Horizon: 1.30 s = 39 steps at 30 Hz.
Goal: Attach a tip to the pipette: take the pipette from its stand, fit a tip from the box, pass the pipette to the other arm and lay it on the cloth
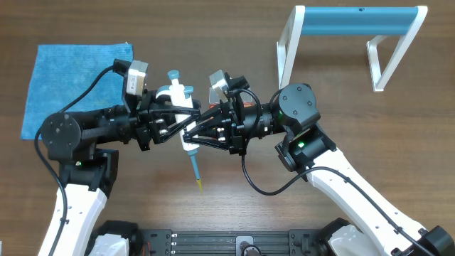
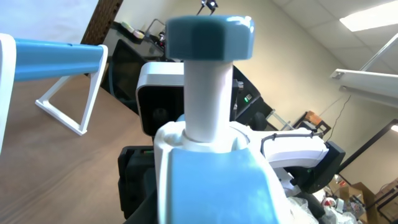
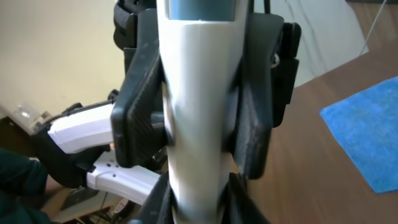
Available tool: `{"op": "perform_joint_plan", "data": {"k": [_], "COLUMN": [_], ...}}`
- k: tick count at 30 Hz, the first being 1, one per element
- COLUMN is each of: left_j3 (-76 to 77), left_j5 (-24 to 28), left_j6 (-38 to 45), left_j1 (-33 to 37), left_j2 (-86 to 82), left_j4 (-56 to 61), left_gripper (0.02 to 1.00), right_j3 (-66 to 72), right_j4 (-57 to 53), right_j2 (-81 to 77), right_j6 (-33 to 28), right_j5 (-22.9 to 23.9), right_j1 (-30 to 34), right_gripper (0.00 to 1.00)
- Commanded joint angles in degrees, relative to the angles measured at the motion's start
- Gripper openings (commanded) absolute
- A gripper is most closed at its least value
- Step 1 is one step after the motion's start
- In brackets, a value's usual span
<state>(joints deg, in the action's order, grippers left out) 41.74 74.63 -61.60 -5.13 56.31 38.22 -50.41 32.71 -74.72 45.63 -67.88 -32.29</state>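
Observation:
The pipette point(image 1: 193, 163) hangs above the middle of the table. Its blue plunger point(image 1: 174, 75) points to the far side and its yellow tip point(image 1: 200, 185) points toward the arm bases. My left gripper point(image 1: 183, 119) comes in from the left and my right gripper point(image 1: 189, 138) from the right, and the left is shut on the white body while the right is opening. In the right wrist view the pipette point(image 3: 199, 93) sits between the left gripper's black fingers point(image 3: 134, 112), with my own right gripper point(image 3: 199, 208) just below. The plunger point(image 2: 211, 37) is close up in the left wrist view.
The blue cloth point(image 1: 64, 71) lies flat at the far left; the cloth point(image 3: 367, 130) is also in the right wrist view. The white and blue pipette stand point(image 1: 355, 21) is at the far right. Something orange point(image 1: 247, 105) peeks out beneath the right wrist.

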Motion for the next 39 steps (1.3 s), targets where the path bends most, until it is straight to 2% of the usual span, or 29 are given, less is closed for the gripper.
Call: {"op": "perform_joint_plan", "data": {"k": [1, 6, 10, 14, 17, 21, 25, 27, 29, 32, 34, 36, 38, 39], "left_j3": [1.1, 1.1, 1.3, 2.1, 3.3, 5.0, 6.2, 6.2, 6.2, 6.2, 6.2, 6.2, 6.2, 6.2], "left_j5": [1.5, 1.6, 4.4, 9.3, 11.0, 10.6, 7.8, 6.5, 5.8, 5.6, 5.5, 5.1, 4.2, 3.7], "left_j6": [-4.0, -4.7, -7.1, -10.6, -11.1, -11.0, -11.0, -11.0, -10.4, -9.5, -8.8, -8.0, -7.2, -6.9], "left_j1": [-0.5, 1.2, 5.5, 11.2, 15.7, 20.6, 24.2, 25.3, 26.4, 27.8, 28.9, 30.6, 33.5, 34.7], "left_j2": [-0.8, -0.8, -0.8, -0.9, -0.9, -0.9, -0.9, -1.1, -1.2, -1.4, -1.6, -1.9, -2.0, -2.0], "left_j4": [0.9, 0.9, 0.9, 0.9, 0.9, 2.0, 4.7, 5.5, 5.6, 5.6, 5.6, 5.5, 5.5, 5.3], "left_gripper": [0.027, 0.027, 0.025, 0.027, 0.027, 0.025, 0.027, 0.027, 0.027, 0.025, 0.027, 0.027, 0.025, 0.027], "right_j3": [-0.2, -0.2, -0.2, -0.2, -0.2, -0.2, -0.2, -0.1, 0.0, 0.0, -0.1, -0.1, -0.1, -0.1], "right_j4": [-0.4, 0.1, 5.9, 7.5, 9.1, 9.6, 7.7, 3.9, -3.9, -16.7, -29.6, -46.1, -58.0, -61.8], "right_j2": [-0.9, 0.0, 2.7, 8.5, 14.2, 22.5, 32.2, 36.1, 40.4, 45.3, 48.2, 51.4, 53.7, 54.4], "right_j6": [-3.5, -3.5, -3.4, -3.2, -3.3, -3.2, -2.8, -2.8, -3.5, -13.5, -18.5, -25.8, -35.3, -38.4], "right_j5": [0.2, -6.4, -14.6, -20.1, -20.3, -20.3, -20.1, -16.0, -8.3, -1.1, 7.5, 19.5, 26.5, 27.6], "right_j1": [1.1, 6.3, 16.3, 32.3, 45.0, 60.9, 78.3, 82.9, 86.0, 88.9, 90.3, 91.3, 91.4, 91.4], "right_gripper": [0.879, 0.882, 0.886, 0.884, 0.884, 0.884, 0.884, 0.884, 0.884, 0.884, 0.886, 0.884, 0.886, 0.886]}}
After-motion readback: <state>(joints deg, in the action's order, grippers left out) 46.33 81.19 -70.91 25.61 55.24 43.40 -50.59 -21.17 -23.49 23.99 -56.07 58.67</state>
